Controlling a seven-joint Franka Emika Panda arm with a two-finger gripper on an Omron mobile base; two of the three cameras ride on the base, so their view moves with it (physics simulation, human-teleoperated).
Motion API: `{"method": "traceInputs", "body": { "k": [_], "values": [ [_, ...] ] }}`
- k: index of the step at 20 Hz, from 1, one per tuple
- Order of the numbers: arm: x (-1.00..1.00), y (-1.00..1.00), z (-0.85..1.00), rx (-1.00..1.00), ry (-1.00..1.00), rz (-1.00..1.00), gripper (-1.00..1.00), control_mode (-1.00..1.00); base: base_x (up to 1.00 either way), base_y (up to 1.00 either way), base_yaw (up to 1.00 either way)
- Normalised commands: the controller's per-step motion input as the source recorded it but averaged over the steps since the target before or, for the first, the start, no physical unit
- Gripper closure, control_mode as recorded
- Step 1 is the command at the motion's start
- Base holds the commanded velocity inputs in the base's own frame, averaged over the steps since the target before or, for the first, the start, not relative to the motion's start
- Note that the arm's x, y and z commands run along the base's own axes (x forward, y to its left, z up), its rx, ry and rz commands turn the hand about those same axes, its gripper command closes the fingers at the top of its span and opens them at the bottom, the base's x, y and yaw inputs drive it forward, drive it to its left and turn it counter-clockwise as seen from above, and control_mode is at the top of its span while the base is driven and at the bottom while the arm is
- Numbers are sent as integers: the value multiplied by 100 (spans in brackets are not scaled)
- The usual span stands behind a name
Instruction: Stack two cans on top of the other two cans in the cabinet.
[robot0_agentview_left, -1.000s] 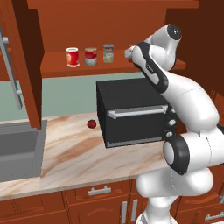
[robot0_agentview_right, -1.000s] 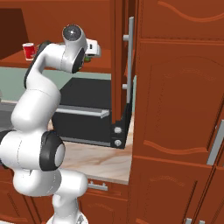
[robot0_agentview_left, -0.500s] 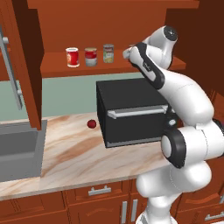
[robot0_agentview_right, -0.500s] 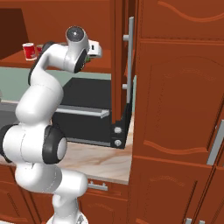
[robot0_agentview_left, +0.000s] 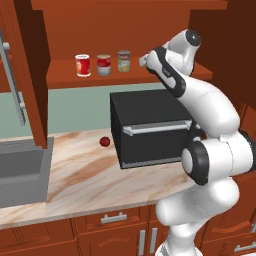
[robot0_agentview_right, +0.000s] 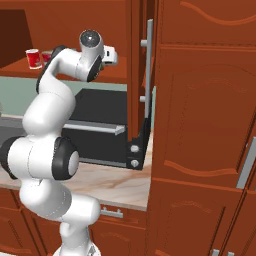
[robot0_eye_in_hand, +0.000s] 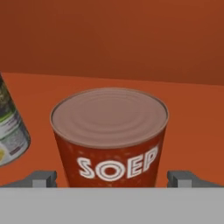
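Black microwave (robot0_agentview_left: 150, 127) on marble counter (robot0_agentview_left: 85, 175), door handle grey. Small red ball-like object (robot0_agentview_left: 104, 142) just left of it. Grey sink basin (robot0_agentview_left: 20, 170) at counter's left end. Lower drawers (robot0_agentview_left: 112, 220) beneath.

The one readable word is "SOEP", in white outlined capitals on the dark red-brown side of the soup can (robot0_eye_in_hand: 109, 135) in the hand view, running across the can's lower front from about 7 o'clock up toward 4 o'clock, slightly tilted. A second can (robot0_eye_in_hand: 11, 131) at the 9 o'clock edge of that view carries a label with small print, too blurred to read. In the left base view the three cans on the cabinet shelf (robot0_agentview_left: 60, 80) show coloured labels, but nothing on them can be read.
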Motion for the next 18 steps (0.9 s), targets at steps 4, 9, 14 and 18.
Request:
{"method": "traceInputs", "body": {
  "k": [4,9,14,18],
  "values": [
    [10,1,-5,0,0,3,100,-100,0,0,0],
    [0,2,-8,0,0,4,100,-100,0,0,0],
    [-10,6,1,0,-2,4,100,-100,0,0,0],
    [-23,19,19,0,-4,3,100,-100,0,0,0]
  ]
}}
